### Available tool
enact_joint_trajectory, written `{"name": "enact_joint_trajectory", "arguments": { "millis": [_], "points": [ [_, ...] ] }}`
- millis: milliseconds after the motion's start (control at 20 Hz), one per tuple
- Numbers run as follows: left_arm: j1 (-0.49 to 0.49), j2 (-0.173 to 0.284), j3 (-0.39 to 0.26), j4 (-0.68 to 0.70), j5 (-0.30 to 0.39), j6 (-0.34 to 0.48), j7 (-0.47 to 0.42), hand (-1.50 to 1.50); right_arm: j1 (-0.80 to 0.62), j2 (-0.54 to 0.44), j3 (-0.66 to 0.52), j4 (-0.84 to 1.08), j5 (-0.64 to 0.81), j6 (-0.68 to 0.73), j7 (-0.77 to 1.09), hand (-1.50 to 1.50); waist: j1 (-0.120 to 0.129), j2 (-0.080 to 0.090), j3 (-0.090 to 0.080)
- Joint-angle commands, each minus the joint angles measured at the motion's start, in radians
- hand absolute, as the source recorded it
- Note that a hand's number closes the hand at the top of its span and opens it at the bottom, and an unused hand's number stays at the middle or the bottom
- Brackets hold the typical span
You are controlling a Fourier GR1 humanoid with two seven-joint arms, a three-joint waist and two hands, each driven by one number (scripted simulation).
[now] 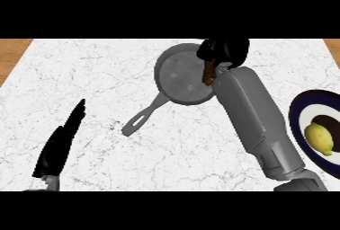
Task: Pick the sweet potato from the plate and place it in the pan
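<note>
now, right robot hand (224,49) curled round sweet potato (209,72), over pan (181,74) rim

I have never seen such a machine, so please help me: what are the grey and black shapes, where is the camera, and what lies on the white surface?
The camera sits at the robot's head and looks steeply down at a white marble counter. The grey tube is the robot's right forearm; its black right hand is curled round a brown sweet potato and holds it over the grey pan. The left hand, at the lower left, is open with straight fingers and rests. At the right edge lies a dark-rimmed plate with a yellow lemon on it.
</note>
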Motion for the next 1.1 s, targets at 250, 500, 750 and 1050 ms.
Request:
{"name": "enact_joint_trajectory", "arguments": {
  "millis": [250, 500, 750, 1050],
  "points": [
    [-0.031, -0.017, -0.007, 0.046, 0.004, -0.013, -0.042, 0.0, -0.157, -0.01, -0.074, 0.394, -0.044, 0.043, -0.142, 1.5, 0.037, 0.019, 0.0],
    [-0.029, -0.023, -0.027, 0.007, -0.006, -0.014, -0.038, 0.0, -0.106, 0.029, -0.278, 0.406, -0.287, -0.064, -0.157, -1.5, 0.062, 0.025, 0.003],
    [-0.045, -0.003, -0.002, 0.04, 0.009, -0.033, -0.034, 0.0, -0.103, 0.029, -0.349, 0.396, -0.394, -0.189, -0.348, -1.5, 0.055, 0.026, 0.003],
    [-0.021, -0.024, -0.031, 0.01, -0.022, -0.009, -0.03, 0.0, -0.123, 0.029, -0.396, 0.369, -0.431, -0.449, -0.475, -1.5, 0.062, 0.019, 0.003]
  ]
}}
